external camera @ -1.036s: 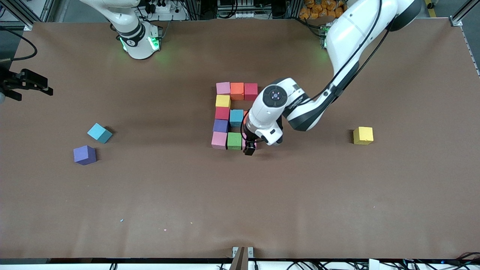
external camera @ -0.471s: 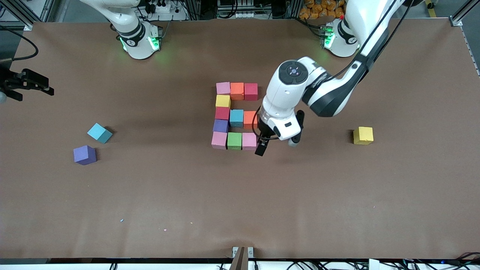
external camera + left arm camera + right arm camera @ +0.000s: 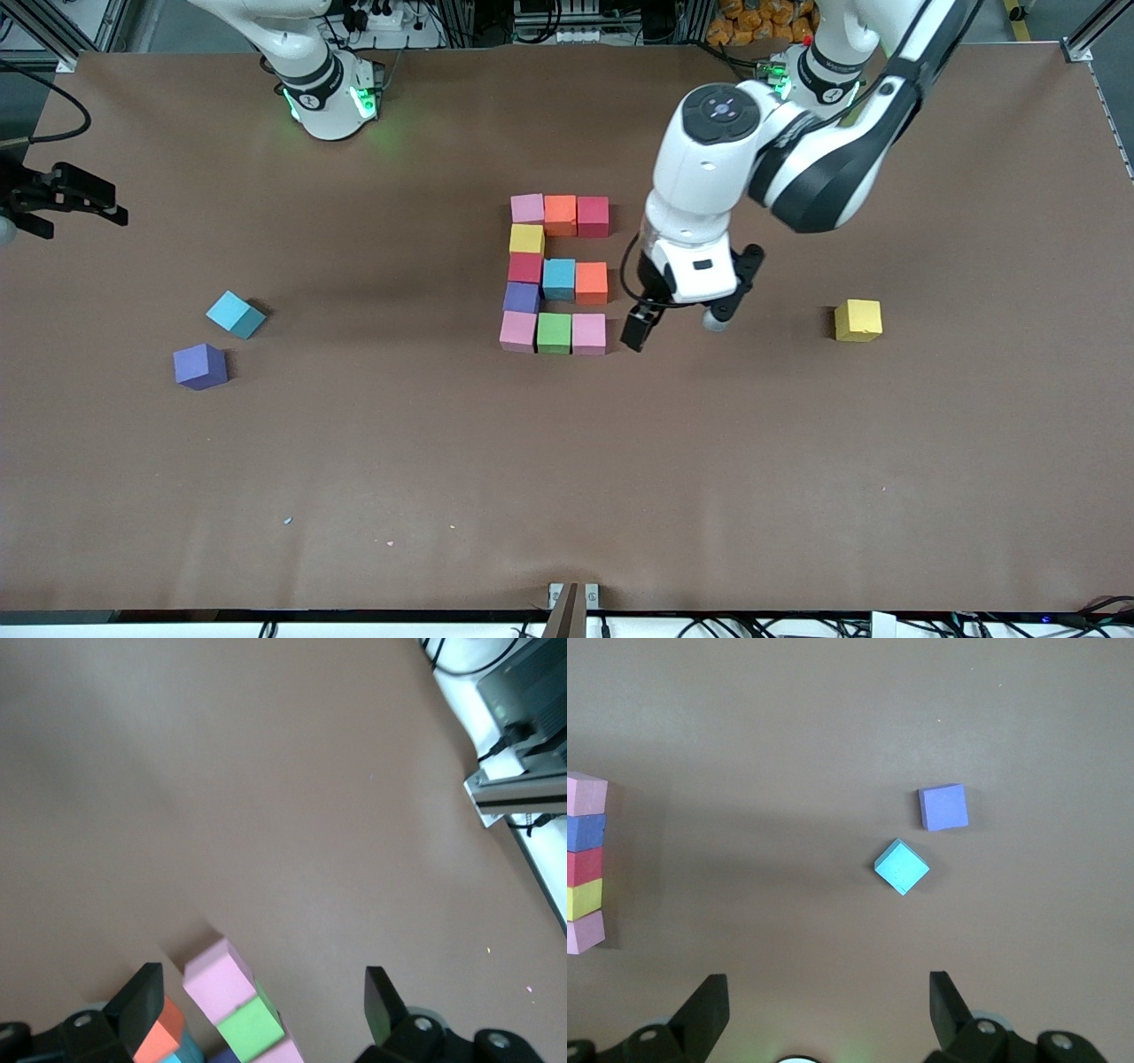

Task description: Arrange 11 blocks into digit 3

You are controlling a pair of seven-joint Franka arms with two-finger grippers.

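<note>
Eleven blocks form the digit 3 (image 3: pixel 554 275) mid-table: three bars joined by a spine on the side toward the right arm's end. Its bar nearest the front camera reads pink, green (image 3: pixel 554 333), pink (image 3: pixel 589 334). My left gripper (image 3: pixel 261 1003) hangs open and empty over bare table just beside that end pink block (image 3: pixel 217 979), toward the left arm's end; one fingertip (image 3: pixel 636 331) shows in the front view. My right gripper (image 3: pixel 828 1001) waits open and empty high above the table by its base, its fingers showing in the front view.
Loose blocks lie apart from the figure: a light blue one (image 3: pixel 236 315) and a purple one (image 3: pixel 200 366) toward the right arm's end, a yellow one (image 3: pixel 858 320) toward the left arm's end. My black right gripper juts in at the table's edge.
My left gripper has lifted off the end pink block, leaving it in the bar, and has drawn back toward the left arm's end. The right arm has not moved.
</note>
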